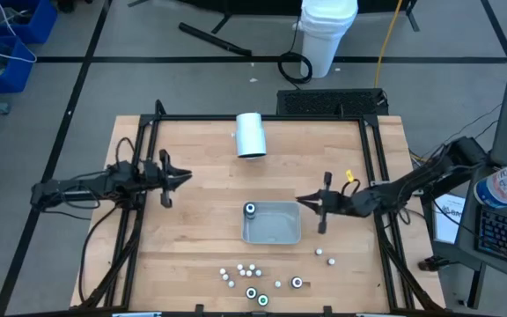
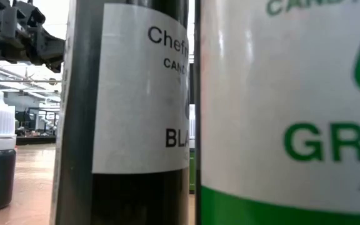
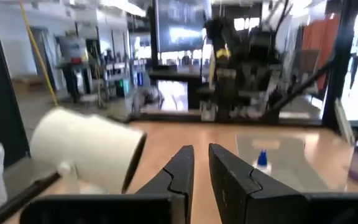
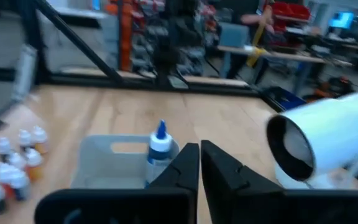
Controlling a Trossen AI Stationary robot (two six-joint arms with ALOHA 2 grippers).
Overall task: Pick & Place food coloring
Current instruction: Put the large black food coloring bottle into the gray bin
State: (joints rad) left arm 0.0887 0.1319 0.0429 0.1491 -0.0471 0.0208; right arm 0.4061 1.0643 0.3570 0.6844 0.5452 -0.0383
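Observation:
Several tiny white-capped food coloring bottles (image 1: 252,273) stand scattered near the table's near edge, and they show in the right wrist view as a cluster (image 4: 14,165). One blue-tipped bottle (image 1: 250,210) (image 4: 159,149) stands upright in the far-left corner of the grey tray (image 1: 275,231). My right gripper (image 1: 304,201) (image 4: 199,163) hovers shut just right of the tray, pointing left and holding nothing. My left gripper (image 1: 179,179) (image 3: 201,167) hovers slightly open over the table's left part, pointing right, also holding nothing.
A large white cylinder (image 1: 251,135) (image 3: 86,149) lies on its side toward the far edge. Two bottles, one labelled black (image 2: 136,112) and one green (image 2: 292,112), stand right in front of the low camera. Black frame rails run along the table's sides. Bare wood lies between the grippers.

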